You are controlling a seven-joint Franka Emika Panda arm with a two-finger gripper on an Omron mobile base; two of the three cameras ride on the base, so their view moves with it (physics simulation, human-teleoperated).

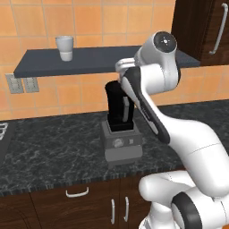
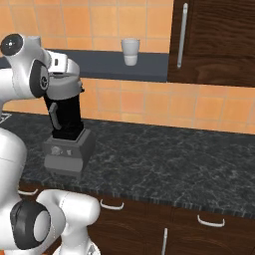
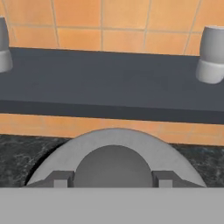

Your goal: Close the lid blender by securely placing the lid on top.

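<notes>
While the white arm bends over the worktop, the scene reads so:
Blender: tall black tapering jar with grey handle strip (image 1: 118,107) on a boxy grey base, centre of left base view, left of centre in right base view.
Lid: round grey domed lid (image 3: 114,151), low centre of hand view.
Gripper: two-finger gripper (image 3: 113,179), fingertips either side of the lid's knob; clamped or not, cannot tell.
Shelf: dark wall shelf (image 1: 40,62), white cup (image 1: 65,48) standing upper left.
Worktop: black speckled stone counter (image 2: 164,154).

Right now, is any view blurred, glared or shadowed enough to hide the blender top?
No glare or blur in any view. Left base view: the arm hides the blender top. Right base view: lid lit evenly. Hand view: lid soft-edged, readable.
</notes>
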